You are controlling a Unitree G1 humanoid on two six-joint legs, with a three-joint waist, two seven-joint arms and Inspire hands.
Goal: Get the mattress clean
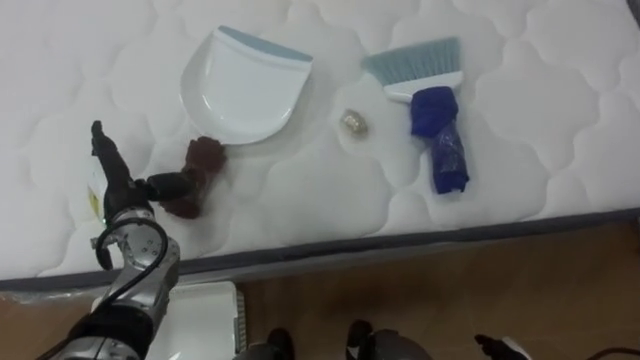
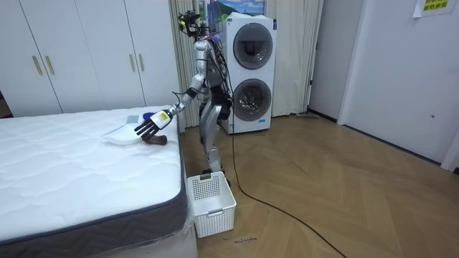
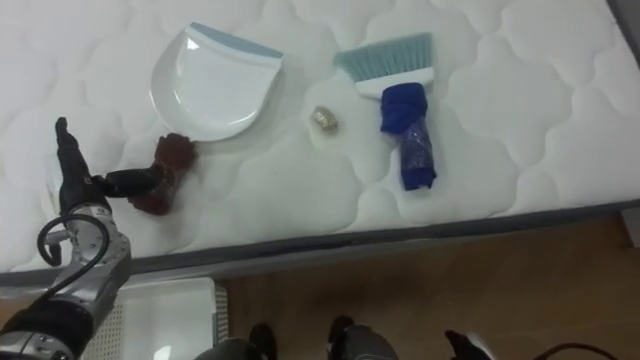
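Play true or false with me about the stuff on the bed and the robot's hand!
1. The white dustpan lies on the mattress. True.
2. The brush sits inside the dustpan. False: it lies on the mattress to the dustpan's right, apart from it.
3. The left hand is gripping the brush. False: it is open, with straight fingers, right beside the dark red lump, far from the brush.
4. A small crumpled ball lies between the dustpan and the brush. True.
5. A white basket stands on the floor next to the bed. True.
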